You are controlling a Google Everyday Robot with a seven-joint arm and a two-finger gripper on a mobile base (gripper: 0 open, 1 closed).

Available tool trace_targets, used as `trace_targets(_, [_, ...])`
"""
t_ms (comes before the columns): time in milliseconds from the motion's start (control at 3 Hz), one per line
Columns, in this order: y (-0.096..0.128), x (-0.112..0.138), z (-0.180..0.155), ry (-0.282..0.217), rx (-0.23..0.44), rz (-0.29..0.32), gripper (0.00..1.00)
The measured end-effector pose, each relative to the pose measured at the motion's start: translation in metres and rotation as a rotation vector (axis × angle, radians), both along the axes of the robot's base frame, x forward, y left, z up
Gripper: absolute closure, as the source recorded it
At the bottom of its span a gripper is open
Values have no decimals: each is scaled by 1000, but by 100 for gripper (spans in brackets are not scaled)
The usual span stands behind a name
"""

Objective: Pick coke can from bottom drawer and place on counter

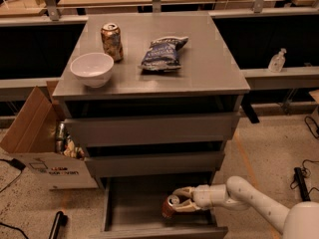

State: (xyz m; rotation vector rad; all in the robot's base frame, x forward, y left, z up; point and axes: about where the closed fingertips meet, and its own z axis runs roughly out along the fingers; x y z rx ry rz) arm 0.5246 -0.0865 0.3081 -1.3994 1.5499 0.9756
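Grey, smooth and slightly glossy, the square counter (pixel 209 68) topping the three-drawer cabinet is my destination; its right half and front strip look free. Below it the wide grey bottom drawer (pixel 132 203) stands pulled out, with the flat front of the middle drawer (pixel 154 163) hanging just above its opening. My white jointed arm (pixel 249 198) reaches in from the right, low over the drawer floor. On the counter's left and middle sit a crumpled dark-blue snack bag (pixel 162 54), a round white bowl (pixel 92 68) and a tan-gold patterned can (pixel 111 41).

The small red coke can (pixel 167 212) with its silver lid is inside the drawer, near the front panel, leaning with its lid toward the wrist. The pale two-finger gripper (pixel 177 200) has its fingers (pixel 183 190) clamped on it, one each side, high up by the lid.

I judge the step in hand to be the lift-out. Because the hold sits high and the can leans, I would raise it slowly and only a little, so it cannot swing or slip. Then I would draw it outward over the front panel before climbing, since the middle drawer front and the counter's overhang both sit above the path. I would set it down on the bare right side, well apart from the bag.
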Motion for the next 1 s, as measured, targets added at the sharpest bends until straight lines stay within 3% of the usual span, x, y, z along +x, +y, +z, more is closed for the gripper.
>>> trace_targets(333, [-1, 3, -1, 56, -53, -12, 100])
trace_targets(667, [20, 0, -32, 107, -148, 15, 100])
trace_targets(1000, [37, -3, -59, 109, -176, 19, 100])
